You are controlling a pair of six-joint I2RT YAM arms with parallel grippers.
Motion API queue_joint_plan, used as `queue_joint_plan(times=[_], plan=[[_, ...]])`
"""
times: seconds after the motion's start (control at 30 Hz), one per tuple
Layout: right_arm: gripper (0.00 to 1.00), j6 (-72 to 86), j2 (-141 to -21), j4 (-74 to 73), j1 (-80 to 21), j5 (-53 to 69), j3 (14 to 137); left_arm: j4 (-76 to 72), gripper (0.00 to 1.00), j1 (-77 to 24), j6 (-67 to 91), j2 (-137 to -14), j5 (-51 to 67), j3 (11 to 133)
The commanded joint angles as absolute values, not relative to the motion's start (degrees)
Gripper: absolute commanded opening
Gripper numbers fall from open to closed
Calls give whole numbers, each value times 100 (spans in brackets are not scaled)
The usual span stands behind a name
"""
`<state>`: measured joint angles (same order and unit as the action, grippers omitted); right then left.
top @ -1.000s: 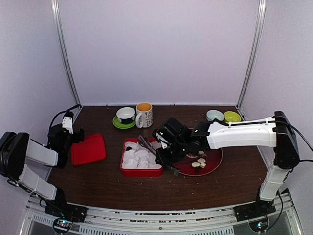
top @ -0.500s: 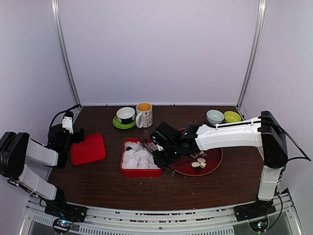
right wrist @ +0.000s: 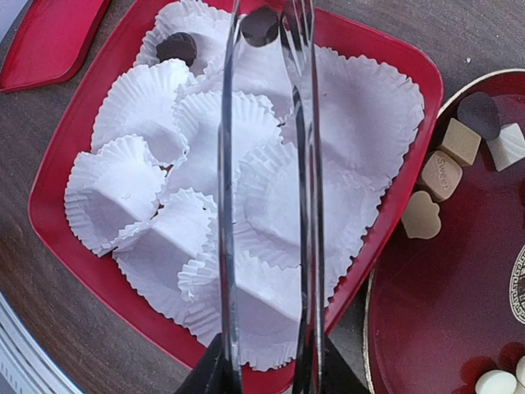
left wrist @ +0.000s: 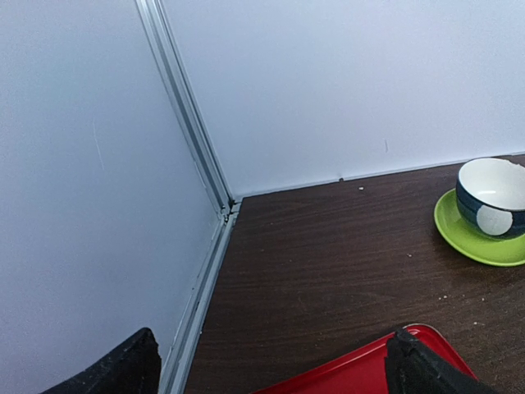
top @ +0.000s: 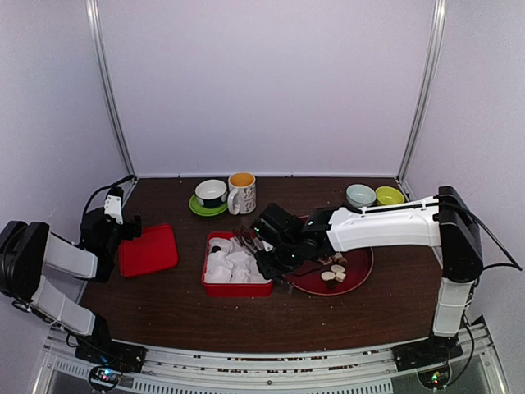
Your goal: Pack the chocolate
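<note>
Dark choc [right wrist: 176, 47] in paper cup [right wrist: 197, 25]; tan, cream, dark pcs [right wrist: 437, 175] on plate [right wrist: 443, 328].

Tray [right wrist: 78, 267] red; paper cups [right wrist: 139, 107] white, crinkled. Choc pcs [right wrist: 459, 141] dk brown, tan, cream-white. Plate [right wrist: 443, 312] dk red. Tongs [right wrist: 305, 205] silver. Saucer [left wrist: 467, 242] lime green; bowl [left wrist: 492, 197] navy w/ white patches. Table [left wrist: 328, 254] dk brown woodgrain.

Gripping tongs [right wrist: 308, 213] between fingers [right wrist: 209, 379] | stretching over red tray [right wrist: 410, 66] of paper cups [right wrist: 164, 123] | with tips either side of dark chocolate [right wrist: 261, 25] at far end | second dark piece [right wrist: 176, 47] in cup nearby | at right, plate [right wrist: 443, 312] with tan and cream pieces [right wrist: 439, 175]
</note>
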<state>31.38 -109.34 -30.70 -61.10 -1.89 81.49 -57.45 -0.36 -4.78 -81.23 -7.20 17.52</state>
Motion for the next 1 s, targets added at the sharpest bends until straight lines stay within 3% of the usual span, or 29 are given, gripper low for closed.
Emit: queue_joint_plan(times=[0.0, 0.43, 0.97], plan=[[31, 3128, -11004, -3139, -6128, -454, 8413, -6120, 98, 0, -456, -8156, -650, 1724], [35, 3103, -10796, -3095, -6133, -461, 8325, -6118, 98, 0, -457, -8156, -650, 1729], [34, 3120, -9603, -3323, -6122, -546, 7836, -6120, 98, 0, -457, -8156, -650, 1724]])
